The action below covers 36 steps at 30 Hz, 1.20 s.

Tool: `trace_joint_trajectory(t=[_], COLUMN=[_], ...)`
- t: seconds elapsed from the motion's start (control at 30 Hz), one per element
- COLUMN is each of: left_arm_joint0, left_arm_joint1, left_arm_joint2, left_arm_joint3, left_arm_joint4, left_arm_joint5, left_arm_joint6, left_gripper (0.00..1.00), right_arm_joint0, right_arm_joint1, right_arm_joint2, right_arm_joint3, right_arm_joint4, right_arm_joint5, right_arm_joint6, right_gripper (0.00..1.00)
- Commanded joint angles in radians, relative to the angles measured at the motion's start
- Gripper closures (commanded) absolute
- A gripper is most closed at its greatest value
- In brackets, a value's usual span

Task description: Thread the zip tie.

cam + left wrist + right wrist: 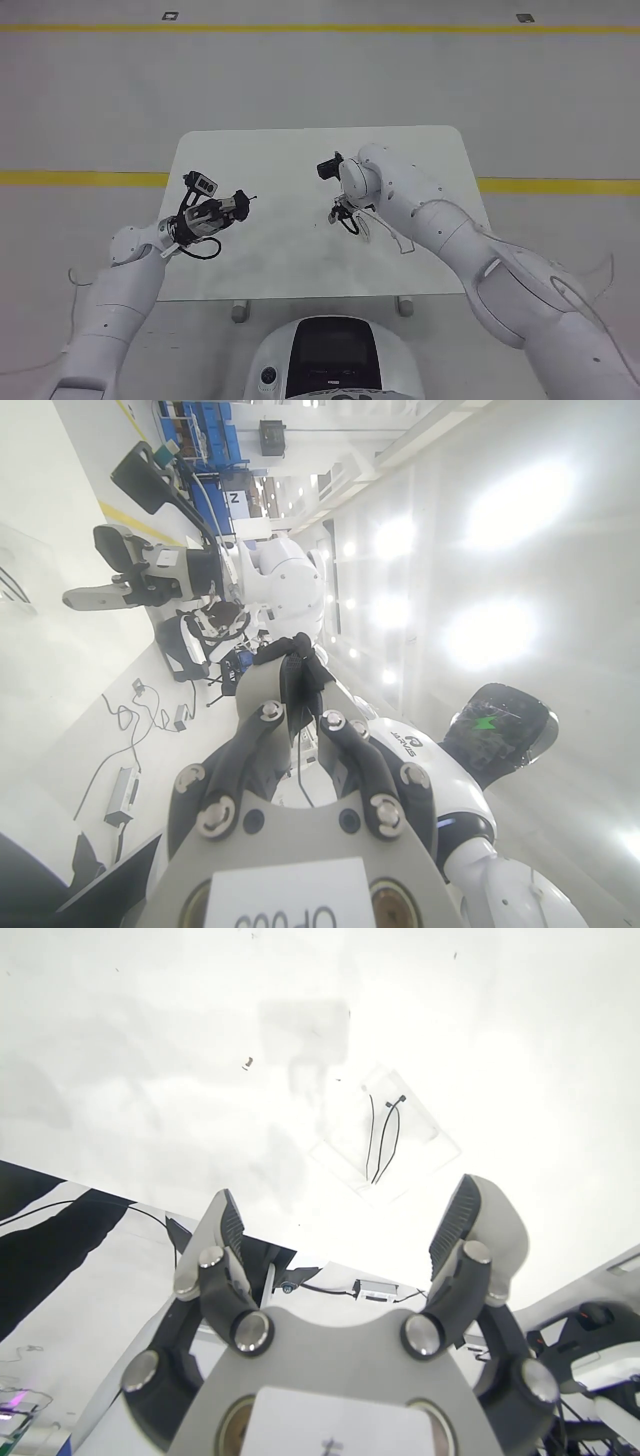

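Left claw (246, 201), right claw (342, 214) over table (290, 265)

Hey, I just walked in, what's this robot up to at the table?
The left end effector is shut on a black piece, apparently the zip tie, held up above the white table. The right end effector is open and holds nothing. It hangs over the table near a clear tray with a few more black ties lying in it. The two end effectors are apart, so threading has not yet begun.
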Motion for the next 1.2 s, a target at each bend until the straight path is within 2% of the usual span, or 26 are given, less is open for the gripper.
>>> trace_joint_trajectory(t=[0.0, 0.23, 0.47, 0.7, 0.9, 1.07, 1.1, 1.13, 1.17], left_arm_joint0=[0.0, 0.0, 0.0, 0.0, 0.0, 0.0, 0.0, 0.0, 0.0], left_arm_joint1=[0.0, 0.0, 0.0, 0.0, 0.0, 0.0, 0.0, 0.0, 0.0], left_arm_joint2=[0.0, 0.0, 0.0, 0.0, 0.0, 0.0, 0.0, 0.0, 0.0], left_arm_joint3=[0.0, 0.0, 0.0, 0.0, 0.0, 0.0, 0.0, 0.0, 0.0], left_arm_joint4=[0.0, 0.0, 0.0, 0.0, 0.0, 0.0, 0.0, 0.0, 0.0], left_arm_joint5=[0.0, 0.0, 0.0, 0.0, 0.0, 0.0, 0.0, 0.0, 0.0], left_arm_joint6=[0.0, 0.0, 0.0, 0.0, 0.0, 0.0, 0.0, 0.0, 0.0], left_gripper=[1.0, 1.0, 1.0, 1.0, 1.0, 1.0, 1.0, 1.0, 1.0], right_arm_joint0=[-0.003, -0.015, -0.014, -0.036, -0.044, -0.039, -0.037, -0.037, -0.037], right_arm_joint1=[0.0, -0.015, -0.016, -0.016, -0.015, -0.007, -0.005, -0.002, 0.001], right_arm_joint2=[0.007, 0.0, 0.0, 0.011, 0.015, 0.041, 0.046, 0.053, 0.058], right_arm_joint3=[0.03, 0.126, 0.128, 0.155, 0.153, 0.134, 0.129, 0.119, 0.112], right_arm_joint4=[-0.001, -0.051, -0.052, -0.067, -0.071, -0.074, -0.075, -0.076, -0.078], right_arm_joint5=[-0.032, -0.109, -0.112, -0.14, -0.141, -0.152, -0.15, -0.151, -0.152], right_arm_joint6=[-0.024, -0.132, -0.133, -0.175, -0.196, -0.156, -0.148, -0.138, -0.131], right_gripper=[0.0, 0.0, 0.0, 0.0, 0.0, 0.0, 0.05, 0.3, 0.45])
